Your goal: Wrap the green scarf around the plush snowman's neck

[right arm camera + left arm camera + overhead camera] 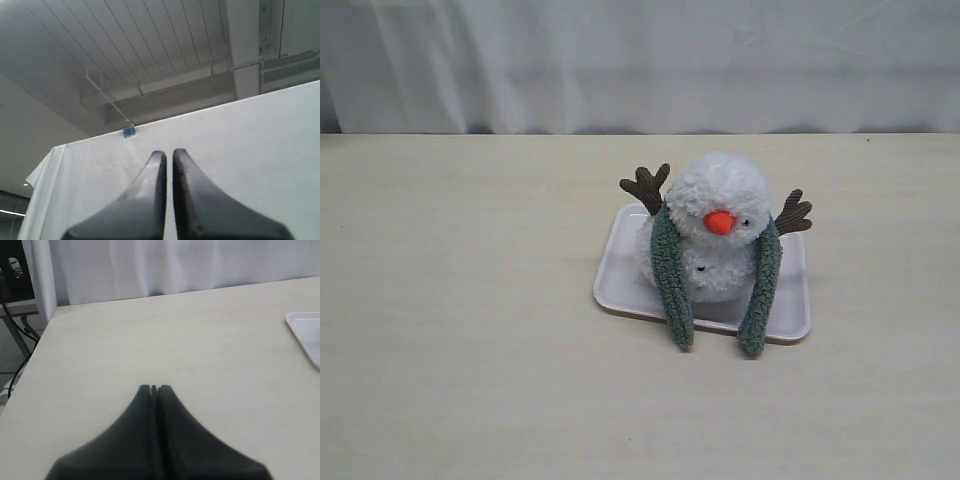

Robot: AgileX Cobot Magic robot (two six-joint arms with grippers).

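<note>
We reckon it nearly done: the green scarf [672, 280] drapes round the neck [712, 243] of the plush snowman [725, 190], ends hanging uncrossed, left gripper [154, 388] and right gripper [169, 154] both closed, empty.

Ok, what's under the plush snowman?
A white tray lies under the plush snowman, its front and side edges showing. Its middle is covered by the body, and the green scarf hides bits of the front rim.

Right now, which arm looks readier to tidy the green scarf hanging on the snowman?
Probably the left. The left gripper points low across the table with the white tray's corner in sight, while the right gripper aims up at the ceiling. Both are shut, away from the green scarf.
</note>
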